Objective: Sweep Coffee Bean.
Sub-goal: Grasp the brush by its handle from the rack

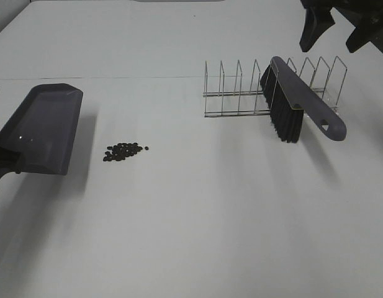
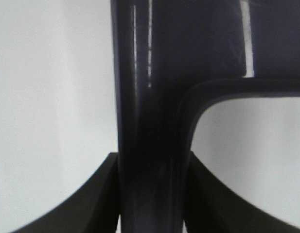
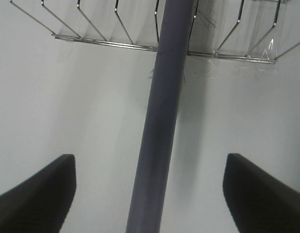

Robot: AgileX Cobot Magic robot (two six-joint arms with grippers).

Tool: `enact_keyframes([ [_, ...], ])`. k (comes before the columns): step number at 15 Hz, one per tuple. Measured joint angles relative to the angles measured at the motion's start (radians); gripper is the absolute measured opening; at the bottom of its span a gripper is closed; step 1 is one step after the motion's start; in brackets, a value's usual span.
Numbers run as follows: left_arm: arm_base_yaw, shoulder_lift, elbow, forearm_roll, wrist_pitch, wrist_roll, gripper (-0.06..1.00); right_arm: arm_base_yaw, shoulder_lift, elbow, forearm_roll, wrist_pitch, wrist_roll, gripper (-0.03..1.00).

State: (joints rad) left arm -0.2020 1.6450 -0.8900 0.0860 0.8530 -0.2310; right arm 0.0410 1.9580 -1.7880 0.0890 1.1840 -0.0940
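Materials and shapes: the coffee beans are tiny, dark, oval, and gathered in one loose low heap on the flat matt white table. The dark grey-purple plastic dustpan is smooth and glossy, a shallow tray with raised side walls. The long brush has a grey-purple plastic back, a hanging hole in its handle end and a dense block of black bristles. It leans in a thin chrome wire rack of upright loops on two rails.

Obscured items: the left arm is cut off at the edge of the exterior high view. Whether the dustpan's lip touches the table cannot be told. The beans appear in neither wrist view. The right wrist view shows only the brush's back, with the bristles hidden beneath it. The rack's far loops run out of that picture.

Jaws: the left jaws are clamped narrow on the dustpan's handle, both fingers pressed against it. The right jaws stand wide and hold nothing, with the brush's back lying between and below them, untouched.

Position of beans: they lie well apart from both sets of jaws, nearer the left jaws, just past the dustpan's side wall. They are far from the right jaws, on the near side of the rack.
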Motion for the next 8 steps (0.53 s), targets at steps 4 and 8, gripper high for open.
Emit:
enact_keyframes([
  [4, 0.0, 0.0, 0.0, -0.03, 0.0, 0.0, 0.33, 0.002, 0.079, 0.0, 0.052, -0.091, -0.029, 0.77],
  [8, 0.0, 0.0, 0.0, -0.056, 0.0, 0.0, 0.33, 0.028, 0.165, -0.021, 0.011, -0.16, -0.017, 0.76],
])
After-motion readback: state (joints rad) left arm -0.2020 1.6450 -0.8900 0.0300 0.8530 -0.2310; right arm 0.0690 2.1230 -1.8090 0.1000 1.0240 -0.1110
